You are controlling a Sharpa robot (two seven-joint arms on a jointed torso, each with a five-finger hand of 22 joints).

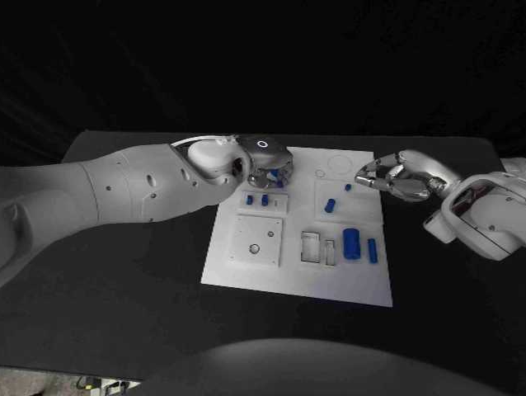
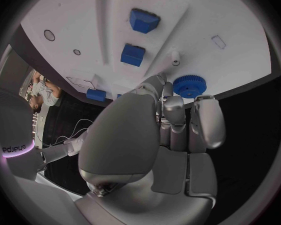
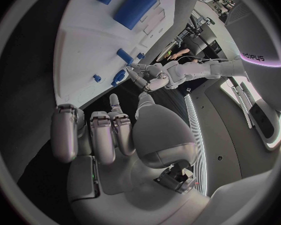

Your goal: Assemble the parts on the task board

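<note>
The left hand (image 1: 260, 162), fingers curled around the gear (image 2: 189, 86), is at the far edge of the board (image 1: 360, 285), while the right hand (image 1: 392, 179) waits loosely curled and empty beside the board, so a careless move could push the gear off the edge.

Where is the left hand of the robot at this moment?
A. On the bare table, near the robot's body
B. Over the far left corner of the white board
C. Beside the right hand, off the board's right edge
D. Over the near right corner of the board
B: in the head view the left hand is over the far left corner of the task board, near small blue parts.
</note>
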